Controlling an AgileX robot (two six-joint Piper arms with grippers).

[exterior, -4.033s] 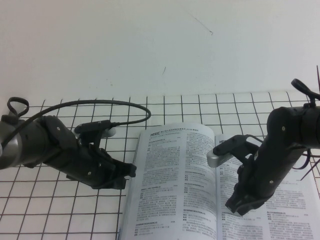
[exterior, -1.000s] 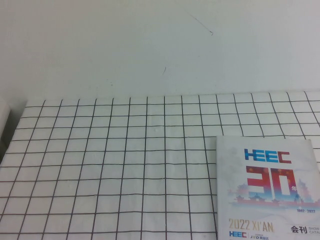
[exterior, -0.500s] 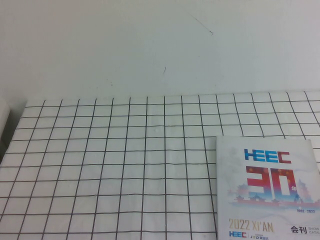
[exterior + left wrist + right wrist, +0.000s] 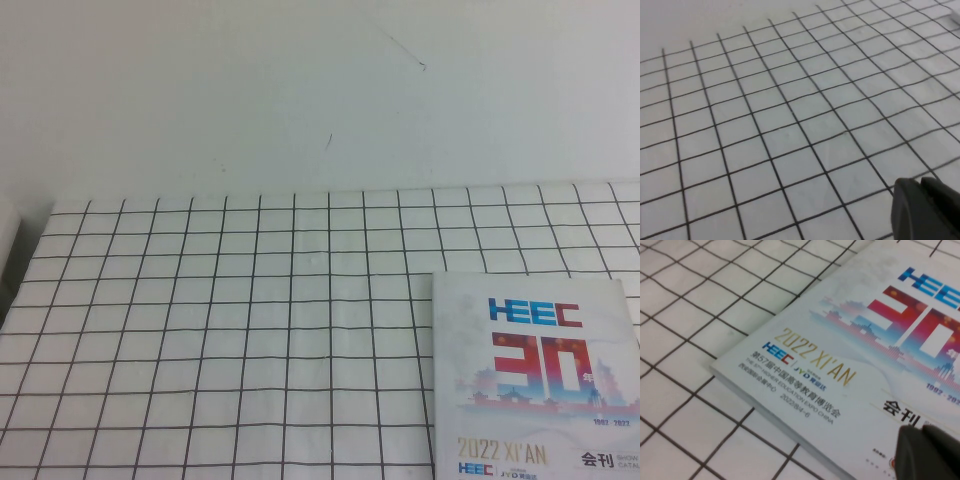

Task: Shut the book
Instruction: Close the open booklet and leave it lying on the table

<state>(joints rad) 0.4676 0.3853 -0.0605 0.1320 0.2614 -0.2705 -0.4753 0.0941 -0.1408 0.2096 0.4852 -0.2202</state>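
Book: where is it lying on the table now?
In the high view the closed book lies cover up at the table's near right. The right gripper hovers over it; the left gripper over the table.

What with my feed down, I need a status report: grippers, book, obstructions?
Left gripper over grid cloth, right gripper over book; both outside high view. Book closed, front cover up, flat on cloth. Nothing on it.

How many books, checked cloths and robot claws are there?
Books: 1, the closed book, on the robot's right.
Cloths: 1, the checked cloth under it.
Claws: 2, the left claw over bare cloth, the right claw over the book's cover.
Total: 4.
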